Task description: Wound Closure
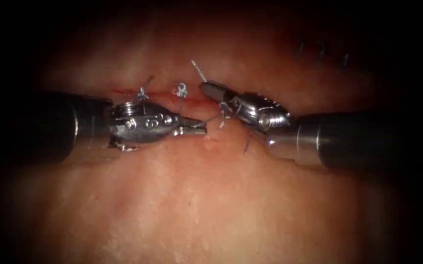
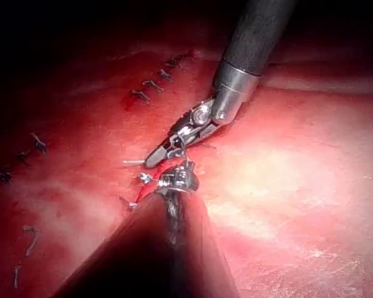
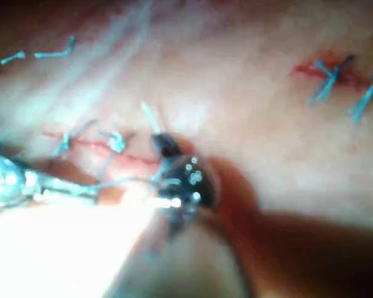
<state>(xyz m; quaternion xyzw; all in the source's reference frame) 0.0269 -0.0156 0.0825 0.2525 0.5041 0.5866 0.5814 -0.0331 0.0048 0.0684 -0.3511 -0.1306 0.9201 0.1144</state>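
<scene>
So both tools are down at the cut [image 1: 172, 96], which runs roughly left to right across the tissue [image 1: 211, 195] as a thin red line. The left tool [image 1: 199, 128] comes in from the left and lies just below that line, jaws together, pinching the thread [image 1: 213, 118] right at their tip. From there the thread goes the short way over to the right tool [image 1: 210, 89], and looks fairly straight between the two.

The right tool comes in from the right, its tip pointing up and left, sitting right on the right-hand end of the cut. Its jaws look closed too, and a short pale piece [image 1: 198, 70] pokes out past the tip, up and to the left. Honestly can't tell whether that's the end of the needle or a stiff bit of thread, so I won't say where the needle sits or whether it's in the tissue.

Along the cut, left of the right tool, are two knotted stitches [image 1: 181, 90] with little tails sticking up, and a smear of red fluid [image 1: 123, 91] at the left end. Another loose thread end [image 1: 246, 145] lies on the tissue just below the right tool's wrist.

From the left wrist camera the right tool [image 2: 154, 159] shows clearly, same pale stub [image 2: 133, 162] at its tip, plus older dark stitches [image 2: 152, 85] further off on the tissue.
</scene>
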